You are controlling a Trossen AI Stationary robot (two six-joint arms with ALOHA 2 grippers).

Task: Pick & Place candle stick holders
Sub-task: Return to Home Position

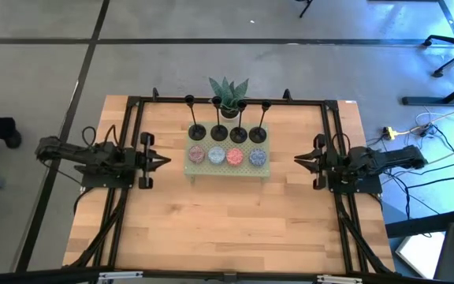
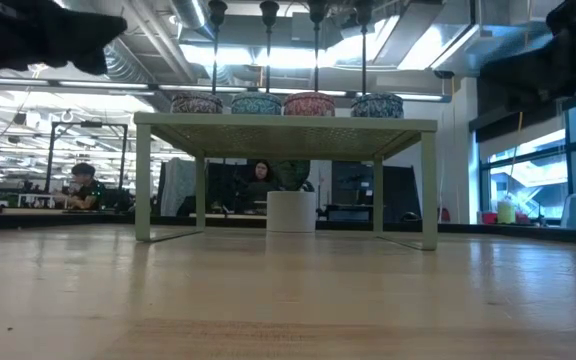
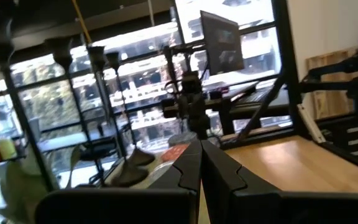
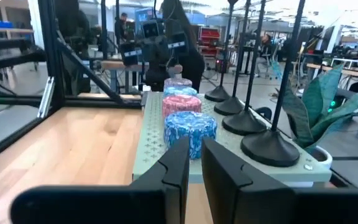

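Observation:
Several black candle stick holders (image 1: 217, 132) stand in a row on their round bases along the far half of a pale green raised shelf (image 1: 268, 169). Their stems (image 2: 268, 50) rise above the shelf top, and the right wrist view shows the bases (image 4: 271, 148) in line. My left gripper (image 1: 164, 161) hovers shut above the table, left of the shelf, pointing at it. My right gripper (image 1: 298, 160) hovers shut to the shelf's right, also pointing at it. Neither holds anything.
Several round patterned candles (image 1: 216, 155) sit along the shelf's near half. A green plant in a white pot (image 1: 228, 93) stands behind the shelf. A black frame (image 1: 132, 102) runs around the table. Bare wood (image 1: 227, 229) lies toward the near edge. People sit in the room beyond (image 2: 260, 180).

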